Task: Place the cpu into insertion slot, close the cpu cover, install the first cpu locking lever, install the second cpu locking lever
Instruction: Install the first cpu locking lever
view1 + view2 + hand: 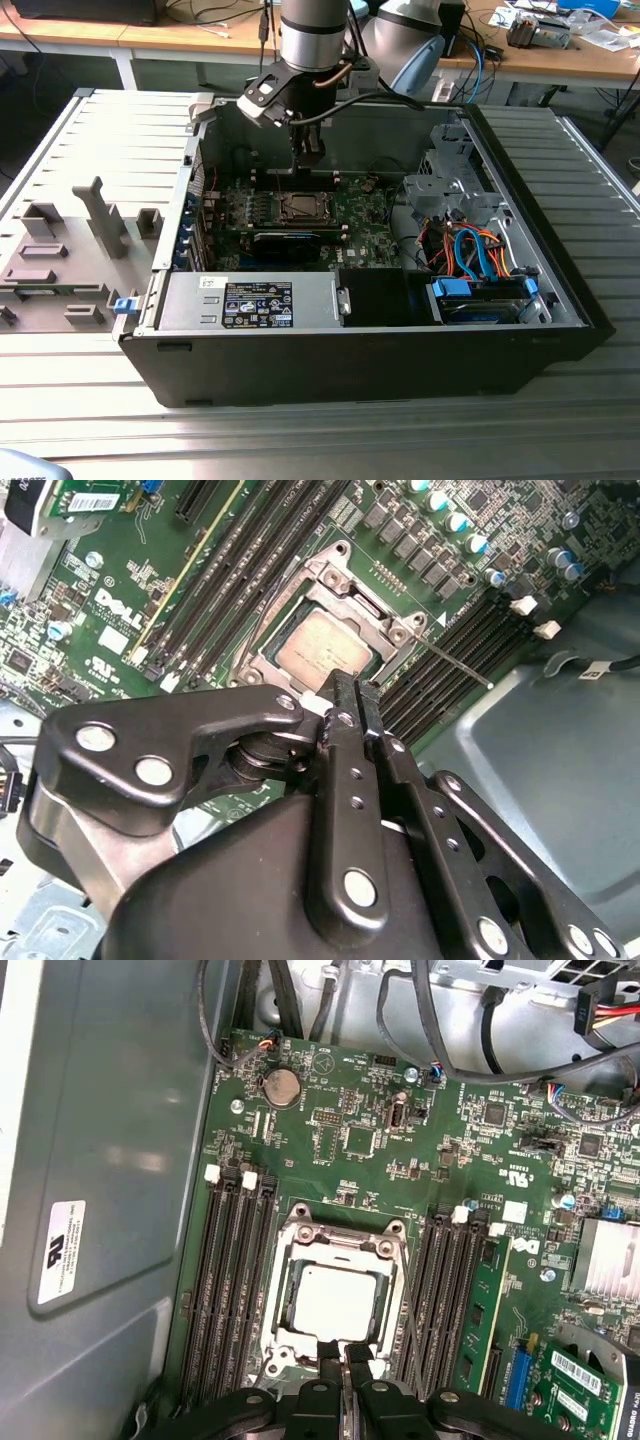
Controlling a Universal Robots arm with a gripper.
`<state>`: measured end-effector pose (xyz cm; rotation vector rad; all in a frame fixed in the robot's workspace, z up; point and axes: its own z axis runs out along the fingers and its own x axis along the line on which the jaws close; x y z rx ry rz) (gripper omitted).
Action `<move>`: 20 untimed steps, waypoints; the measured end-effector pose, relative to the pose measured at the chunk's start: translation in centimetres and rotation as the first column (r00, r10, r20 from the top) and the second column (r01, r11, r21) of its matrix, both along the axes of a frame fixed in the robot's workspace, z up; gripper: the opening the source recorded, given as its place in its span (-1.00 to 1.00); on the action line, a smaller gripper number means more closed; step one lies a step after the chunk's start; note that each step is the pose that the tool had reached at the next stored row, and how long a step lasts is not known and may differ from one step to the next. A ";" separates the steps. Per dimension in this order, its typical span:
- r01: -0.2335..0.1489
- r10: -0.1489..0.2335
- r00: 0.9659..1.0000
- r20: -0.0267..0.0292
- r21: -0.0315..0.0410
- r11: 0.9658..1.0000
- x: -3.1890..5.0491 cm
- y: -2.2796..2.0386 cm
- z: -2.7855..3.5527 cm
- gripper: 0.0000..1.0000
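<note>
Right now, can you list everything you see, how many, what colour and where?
computer case: one, black, open, on the grey table.
motherboard: one, green, inside the case.
cpu: one, silvery, seated in the insertion slot.
cpu cover: one, silver, lying flat around the cpu.
memory slots: several, black, on both sides of the cpu.
coin battery: one, silver, on the motherboard.
cables: several, orange and blue, in the case at the exterior view's right.
arm: one, grey, above the case.
end effector: one, black, shut, at the cpu cover's edge.
</note>
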<state>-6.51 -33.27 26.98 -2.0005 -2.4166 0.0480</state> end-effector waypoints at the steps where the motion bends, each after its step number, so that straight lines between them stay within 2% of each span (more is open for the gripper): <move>1: -0.003 0.003 1.000 0.000 0.000 1.000 0.00 0.00 0.00 -0.67; 20: -0.071 0.071 0.997 0.000 0.000 0.997 0.00 0.00 0.00 -0.67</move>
